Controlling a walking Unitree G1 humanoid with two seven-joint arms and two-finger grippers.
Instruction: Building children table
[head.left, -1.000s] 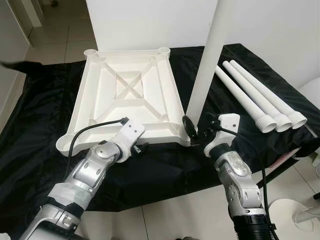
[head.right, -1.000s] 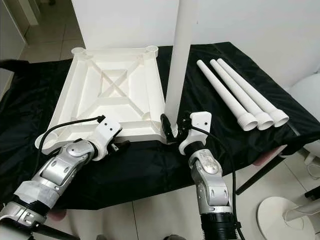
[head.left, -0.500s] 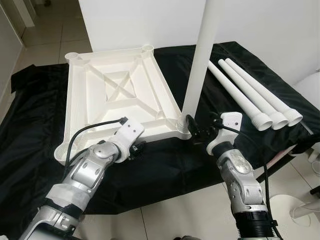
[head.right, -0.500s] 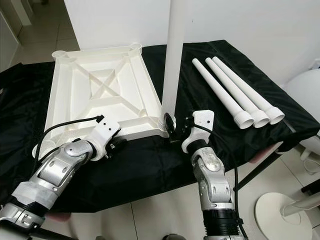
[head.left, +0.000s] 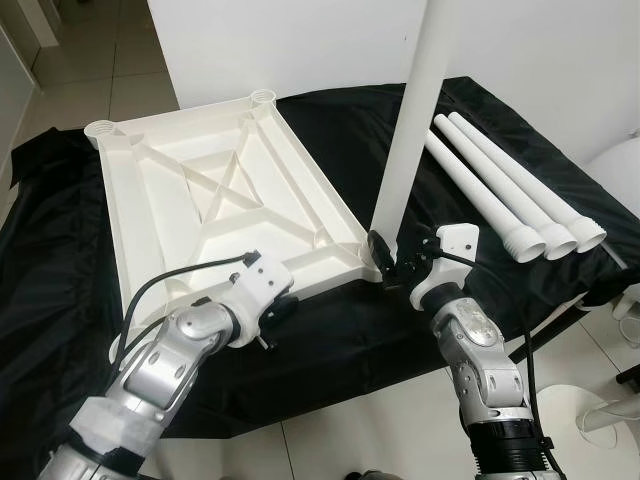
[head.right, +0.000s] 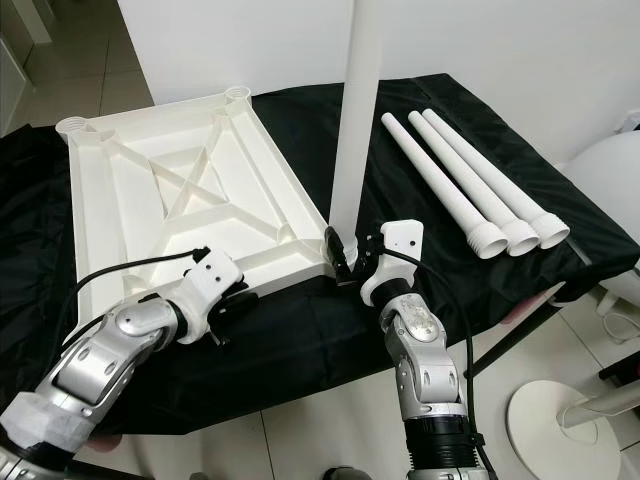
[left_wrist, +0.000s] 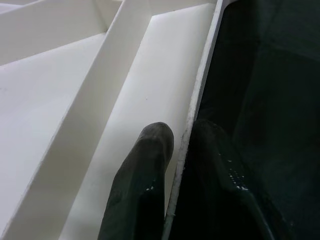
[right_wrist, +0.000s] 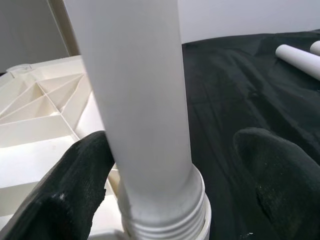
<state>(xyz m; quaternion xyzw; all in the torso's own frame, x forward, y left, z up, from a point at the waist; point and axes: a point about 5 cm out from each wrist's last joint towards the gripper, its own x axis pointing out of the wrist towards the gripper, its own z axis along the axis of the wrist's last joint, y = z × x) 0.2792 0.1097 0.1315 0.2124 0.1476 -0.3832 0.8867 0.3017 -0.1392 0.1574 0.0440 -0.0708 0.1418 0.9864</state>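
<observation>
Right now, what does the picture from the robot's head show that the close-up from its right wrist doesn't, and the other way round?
The left eye view takes in the left gripper on the near rim of the upturned tabletop, and three spare legs on the black cloth. The right wrist view brings out the ridged thread at the upright leg's base and one black finger against it, the other apart. Both show leg, tabletop, cloth.

left gripper (left_wrist: 182, 145) pinching tabletop (left_wrist: 75, 90) rim
</observation>
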